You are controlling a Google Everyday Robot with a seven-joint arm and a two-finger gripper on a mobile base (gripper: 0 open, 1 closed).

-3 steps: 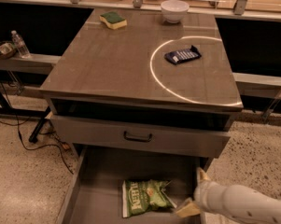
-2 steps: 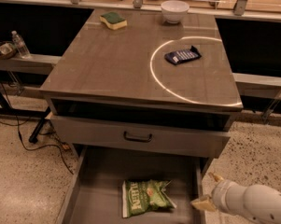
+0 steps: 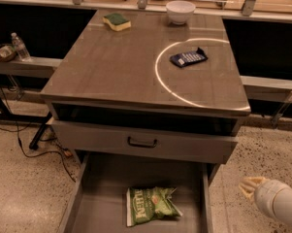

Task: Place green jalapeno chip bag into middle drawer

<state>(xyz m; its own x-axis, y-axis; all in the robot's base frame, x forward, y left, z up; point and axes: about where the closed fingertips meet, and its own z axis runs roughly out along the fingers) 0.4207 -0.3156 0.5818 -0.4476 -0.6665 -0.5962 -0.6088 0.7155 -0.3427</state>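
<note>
Currently lying flat on the floor of the pulled-out drawer [image 3: 106,178], toward its near middle: green chip bag [image 3: 150,205], crumpled, lettering up. Well apart from it, outside the drawer's right wall, at the near right: gripper [image 3: 250,187], touching nothing; spread or pressed together, impossible to say. Up on the desk [image 3: 111,72]: sponge [image 3: 116,21] far left, white bowl [image 3: 180,11] far, dark packet [image 3: 188,58] right.

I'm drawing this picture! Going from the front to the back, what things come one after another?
The green jalapeno chip bag in the pulled-out drawer → dark handle → dark blue packet → white bowl. The gripper sits low on the right, outside the drawer.
</note>
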